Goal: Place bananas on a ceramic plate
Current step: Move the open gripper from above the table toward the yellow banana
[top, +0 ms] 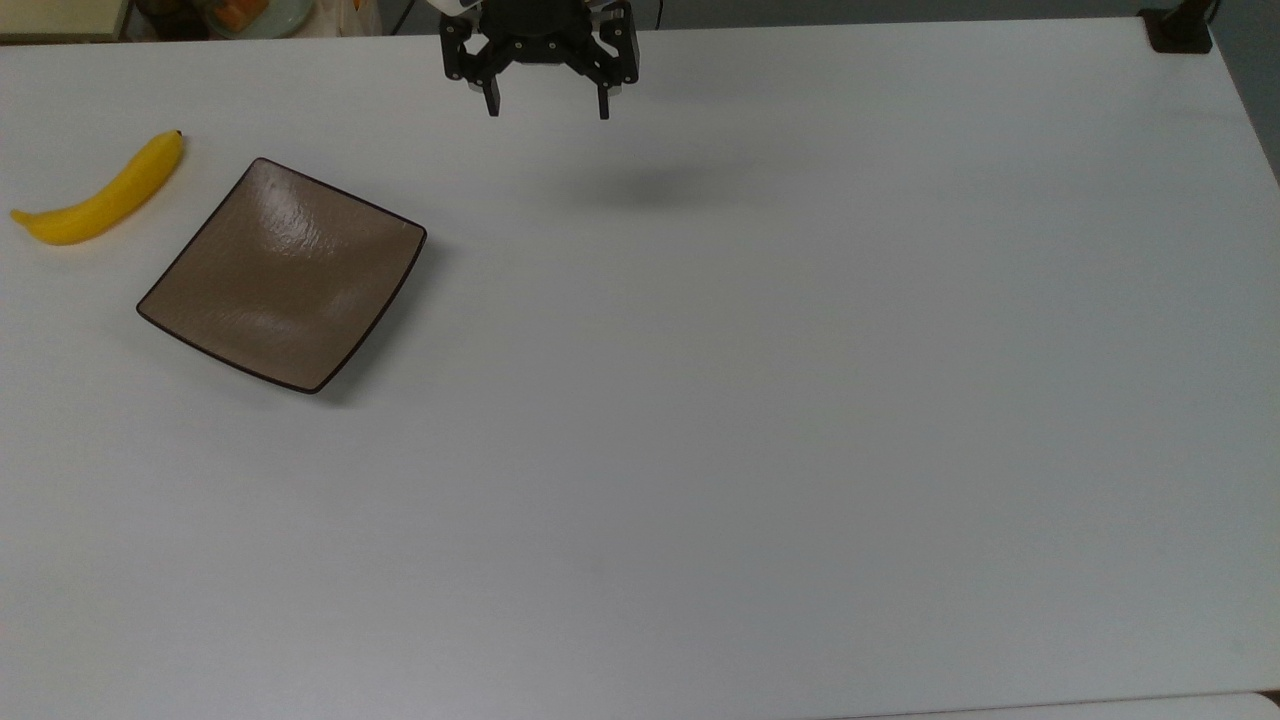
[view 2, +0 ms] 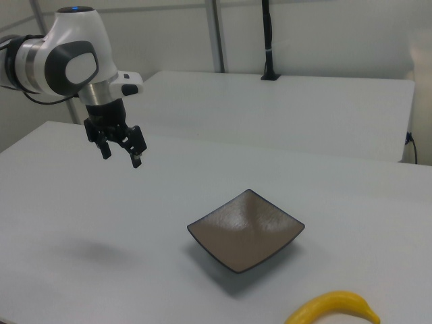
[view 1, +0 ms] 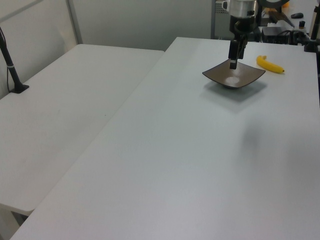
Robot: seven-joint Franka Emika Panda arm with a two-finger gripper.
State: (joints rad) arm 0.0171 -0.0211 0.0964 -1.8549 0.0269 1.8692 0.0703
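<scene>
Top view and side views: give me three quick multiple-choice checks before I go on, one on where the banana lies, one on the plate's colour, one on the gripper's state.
1. Where is the banana?
A. on the plate
B. on the table beside the plate
C. in the gripper

2. What colour is the plate?
A. brown
B. white
C. blue

3. How is the gripper?
A. shut on the banana
B. shut and empty
C. open and empty, above the table

Key: 1 B, the banana lies on bare table at the top view's left of the plate. 2 A, glossy brown with a dark rim. 3 C, its fingers stand apart with nothing between them.
</scene>
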